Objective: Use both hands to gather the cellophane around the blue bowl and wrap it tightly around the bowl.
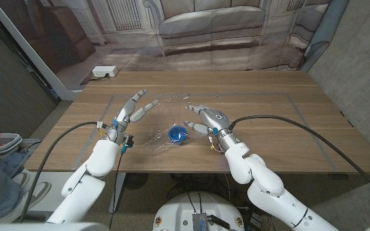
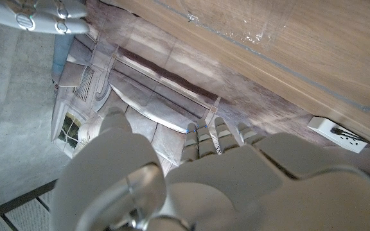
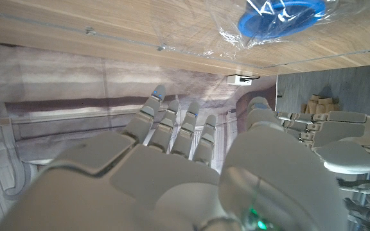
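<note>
The small blue bowl [image 1: 177,133] stands near the middle of the wooden table, under a crumpled clear cellophane sheet [image 1: 169,112] that spreads around it and toward the table's back. My left hand [image 1: 130,114] hovers left of the bowl, fingers spread, holding nothing. On the bowl's right is my right hand [image 1: 207,119], also spread and empty, with its fingertips near the cellophane's edge. The right wrist view has the bowl [image 3: 278,16] wrapped loosely in cellophane [image 3: 227,38], beyond my right hand [image 3: 172,167], with my left hand [image 3: 339,135] to the side. Past my left hand [image 2: 191,173], the left wrist view catches cellophane [image 2: 236,29].
A white power strip [image 1: 104,72] lies off the table's back left corner. A taped rectangle [image 1: 300,102] marks the tabletop. A printed sofa backdrop [image 1: 211,25] hangs behind the table. Black cables [image 1: 288,122] run along both arms.
</note>
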You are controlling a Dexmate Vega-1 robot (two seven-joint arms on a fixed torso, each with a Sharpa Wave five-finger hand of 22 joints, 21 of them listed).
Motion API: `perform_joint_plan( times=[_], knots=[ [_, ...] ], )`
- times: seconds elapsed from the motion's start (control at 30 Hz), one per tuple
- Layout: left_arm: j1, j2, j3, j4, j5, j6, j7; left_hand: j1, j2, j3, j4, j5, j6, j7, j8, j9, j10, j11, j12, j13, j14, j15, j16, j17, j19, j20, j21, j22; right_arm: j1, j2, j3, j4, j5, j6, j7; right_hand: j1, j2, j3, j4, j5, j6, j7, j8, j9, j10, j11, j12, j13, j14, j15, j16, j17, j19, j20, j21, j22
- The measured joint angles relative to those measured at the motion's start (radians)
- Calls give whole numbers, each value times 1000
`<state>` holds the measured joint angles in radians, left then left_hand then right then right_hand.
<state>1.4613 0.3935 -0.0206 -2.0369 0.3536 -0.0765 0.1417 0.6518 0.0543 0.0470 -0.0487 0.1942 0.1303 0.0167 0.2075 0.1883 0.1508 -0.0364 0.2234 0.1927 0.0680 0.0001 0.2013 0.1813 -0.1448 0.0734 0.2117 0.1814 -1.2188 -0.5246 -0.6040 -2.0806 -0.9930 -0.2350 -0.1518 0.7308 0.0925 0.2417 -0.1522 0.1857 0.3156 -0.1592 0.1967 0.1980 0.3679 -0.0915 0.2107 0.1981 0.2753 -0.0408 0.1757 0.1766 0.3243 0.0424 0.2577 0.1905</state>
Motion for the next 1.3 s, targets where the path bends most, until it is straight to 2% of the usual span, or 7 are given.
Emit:
perform_joint_plan(
  times=[0.2, 0.3, 0.57, 0.7, 0.9, 1.13, 1.3],
  knots=[
    [72, 0, 32, -73, 113, 68, 60, 28, -6, 7, -21, 0, 29, -13, 11, 0, 28, -17, 5, 0, 18, -8, 0, 0, 0, 0, 0, 0, -35, -41, 25, -13, -29, 56, -10, 47, -10, 10, -21, 0, -5, -5, 0, 0, -5, -6, 0, 0, 0, 0, 0, 0, 6, -16, 0, -4],
    [105, 1, 55, -104, 171, 110, 88, 46, -14, 7, -34, 0, 47, -24, 11, 0, 46, -25, 8, 0, 33, -18, 0, 0, 0, 0, 0, 0, -50, -61, 37, -14, -40, 89, -13, 57, -20, 11, -22, 0, -4, -12, 0, 0, 1, -11, 0, 0, 0, 0, 0, 0, 15, -25, 0, -2],
    [155, 15, 110, -149, 297, 204, 152, 83, -19, 9, -50, 0, 99, -45, 27, 0, 87, -48, 17, 0, 53, -34, 0, 0, 6, -5, 0, 0, -71, -88, 54, -3, -70, 142, -23, 67, -30, 11, -22, 8, -9, -16, 0, 0, 6, -16, 5, 0, 0, 0, 6, 1, 31, -26, 0, -2],
    [167, 25, 140, -154, 352, 245, 188, 99, -28, 10, -57, 0, 125, -53, 30, 0, 113, -54, 21, 0, 74, -38, 7, 0, 14, -3, 0, 0, -75, -90, 57, 14, -82, 163, -32, 68, -30, 11, -22, 8, -3, -22, 0, 0, 2, -20, 5, 0, 7, 0, 6, 3, 34, -23, 0, -2],
    [176, 43, 188, -154, 456, 320, 246, 108, -18, 15, -62, 0, 150, -66, 37, 0, 136, -65, 25, 0, 99, -38, 7, 0, 23, -2, 0, 0, -75, -82, 58, 38, -96, 179, -41, 72, -34, 11, -22, 8, -3, -22, 0, 0, 6, -27, 5, 0, 9, 1, 10, 3, 34, -23, 0, -2],
    [187, 76, 229, -160, 559, 420, 264, 125, -20, 19, -72, 0, 161, -78, 37, 0, 147, -76, 28, 0, 99, -38, 7, 0, 23, -2, 0, 0, -66, -64, 52, 67, -109, 182, -44, 77, -39, 11, -22, 8, 2, -27, 0, 0, 13, -34, 12, 0, 20, 0, 13, 3, 38, -19, 0, -2],
    [191, 102, 246, -166, 590, 468, 253, 142, -29, 21, -79, 7, 168, -84, 37, 0, 155, -83, 28, 5, 99, -38, 7, 0, 23, -2, 0, 0, -55, -47, 39, 93, -121, 178, -52, 81, -43, 11, -22, 8, 12, -37, 7, 0, 19, -40, 12, 0, 30, -2, 13, 3, 49, -19, 0, -2]
  ],
)
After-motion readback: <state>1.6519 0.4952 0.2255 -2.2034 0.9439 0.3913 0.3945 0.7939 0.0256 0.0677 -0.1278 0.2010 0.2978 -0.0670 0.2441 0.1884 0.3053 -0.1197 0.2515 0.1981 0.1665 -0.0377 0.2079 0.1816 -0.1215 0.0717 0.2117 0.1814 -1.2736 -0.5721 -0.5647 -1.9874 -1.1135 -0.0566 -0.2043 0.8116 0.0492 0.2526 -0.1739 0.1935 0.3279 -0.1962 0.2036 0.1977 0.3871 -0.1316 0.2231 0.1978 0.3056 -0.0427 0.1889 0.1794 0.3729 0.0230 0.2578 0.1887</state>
